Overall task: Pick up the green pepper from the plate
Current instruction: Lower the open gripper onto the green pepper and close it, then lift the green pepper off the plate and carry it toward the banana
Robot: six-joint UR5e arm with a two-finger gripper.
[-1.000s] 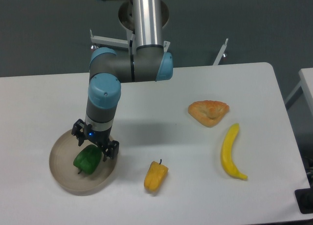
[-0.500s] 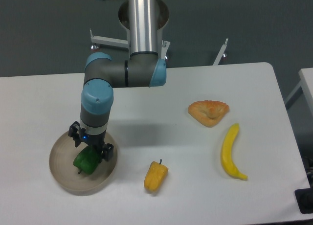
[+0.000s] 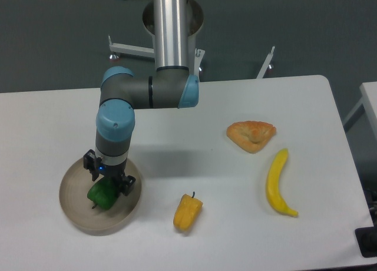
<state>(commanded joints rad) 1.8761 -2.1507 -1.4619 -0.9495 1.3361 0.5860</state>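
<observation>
hand (image 3: 109, 181) astride green pepper (image 3: 102, 195) — on plate (image 3: 72, 206)

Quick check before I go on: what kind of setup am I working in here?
Likely a lab test bench: a bare white table against a plain grey wall, with toy-like food laid out, a green pepper on a plate, a banana.

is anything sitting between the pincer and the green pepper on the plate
Nothing visible does. The pincer is right over the green pepper on the plate, its fingers astride the pepper's top. The yellow pepper lies off the plate, to the side.
</observation>
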